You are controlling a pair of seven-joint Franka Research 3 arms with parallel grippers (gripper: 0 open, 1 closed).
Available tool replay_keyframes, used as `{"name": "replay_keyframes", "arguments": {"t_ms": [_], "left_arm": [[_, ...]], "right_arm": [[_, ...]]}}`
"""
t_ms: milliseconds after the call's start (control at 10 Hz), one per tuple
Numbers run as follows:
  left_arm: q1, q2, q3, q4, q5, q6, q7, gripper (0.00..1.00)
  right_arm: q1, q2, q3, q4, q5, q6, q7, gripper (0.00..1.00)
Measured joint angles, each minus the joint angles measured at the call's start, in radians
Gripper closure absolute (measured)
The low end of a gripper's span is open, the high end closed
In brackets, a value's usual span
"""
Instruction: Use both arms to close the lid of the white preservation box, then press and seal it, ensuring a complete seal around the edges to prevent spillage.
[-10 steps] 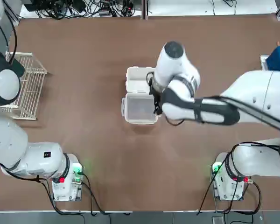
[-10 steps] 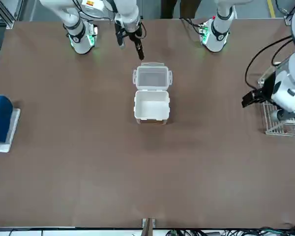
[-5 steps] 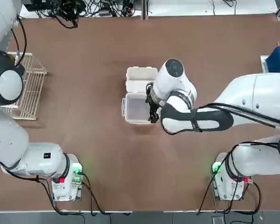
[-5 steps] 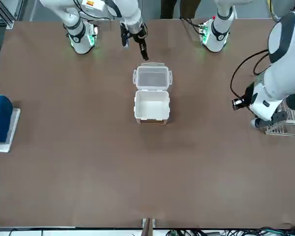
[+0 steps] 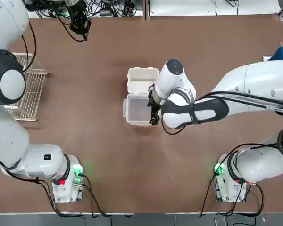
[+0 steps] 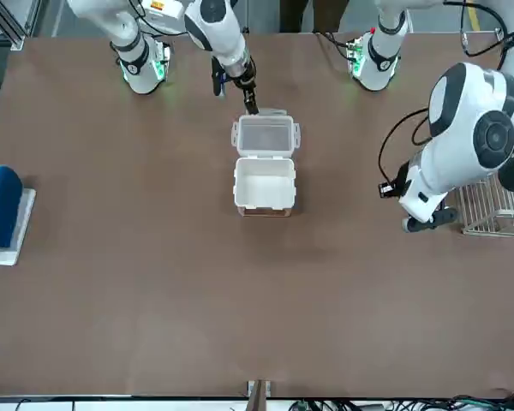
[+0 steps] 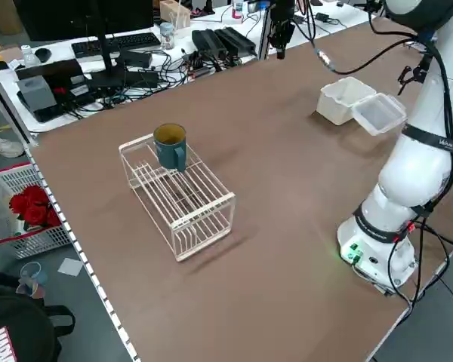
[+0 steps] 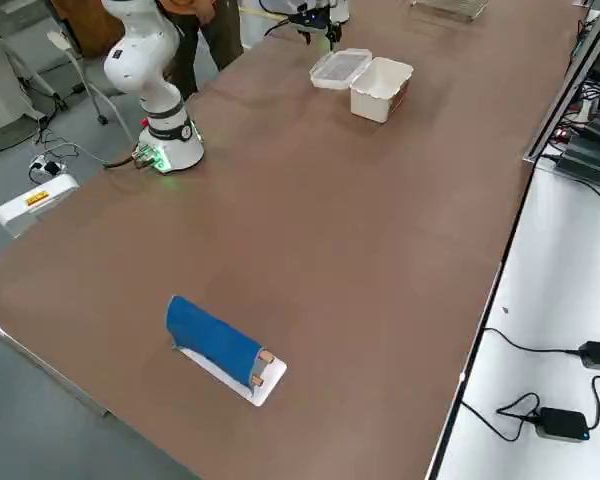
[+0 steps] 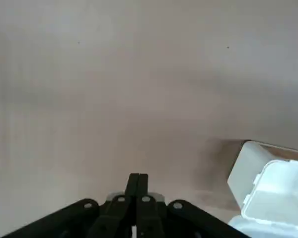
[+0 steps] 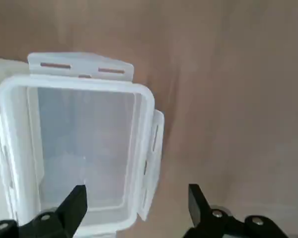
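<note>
The white preservation box [image 5: 142, 79] stands open at the table's middle, and its lid [image 5: 137, 109] lies flat on the side toward me, still joined to the box. My right gripper [image 5: 153, 113] is open, low over the lid's right-hand edge. In the right wrist view the fingers stand either side of that rim and its latch tab [image 10: 154, 134]. Raised over the far left part of the table, well away from the box, my left gripper [image 5: 81, 29] is shut on nothing. Its wrist view shows the closed fingertips [image 9: 137, 181] and the box [image 9: 268, 198] off to one side.
A white wire rack [image 5: 26, 87] at the table's left edge carries a teal mug [image 7: 170, 143]. A blue object on a white base [image 6: 4, 210] lies at the right edge. Cables and equipment [image 5: 99, 7] crowd the far side beyond the table.
My left arm has swung from the rack toward the table's middle and its gripper has shut. The right gripper has moved nearer and lower along the lid's right edge.
</note>
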Motion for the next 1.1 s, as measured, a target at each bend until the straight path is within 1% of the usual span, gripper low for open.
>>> {"name": "replay_keyframes", "arguments": {"t_ms": [100,200,400,500,600,800,900,1000,1100], "left_arm": [[0.001,0.006,0.0,0.0,-0.003,0.011,-0.015,0.99],[0.003,0.006,0.0,0.001,-0.004,0.013,-0.022,0.99],[0.006,0.006,0.0,0.005,-0.012,0.017,-0.024,0.99],[0.008,0.006,0.001,0.005,-0.014,0.019,-0.024,0.99],[0.01,0.005,0.001,0.005,-0.014,0.019,-0.024,0.99],[0.013,0.005,0.001,0.005,-0.014,0.02,-0.024,0.99],[0.018,0.006,0.001,0.005,-0.014,0.02,-0.024,0.99],[0.022,0.006,0.001,0.005,-0.015,0.02,-0.024,0.99],[0.024,0.006,0.002,0.005,-0.015,0.02,-0.024,0.99]], "right_arm": [[0.095,0.022,-0.099,0.01,0.0,0.006,0.0,0.08],[0.175,0.046,-0.178,0.023,0.0,0.011,0.0,0.09],[0.266,0.092,-0.235,0.039,0.0,0.043,0.017,0.09],[0.326,0.111,-0.282,0.041,0.0,0.065,0.029,0.09],[0.365,0.127,-0.315,0.044,0.0,0.076,0.036,0.09],[0.386,0.153,-0.329,0.048,0.0,0.097,0.044,0.11],[0.387,0.159,-0.332,0.049,0.0,0.101,0.045,0.15],[0.387,0.159,-0.334,0.05,0.0,0.102,0.045,0.21],[0.387,0.16,-0.335,0.05,0.0,0.106,0.045,0.3]]}}
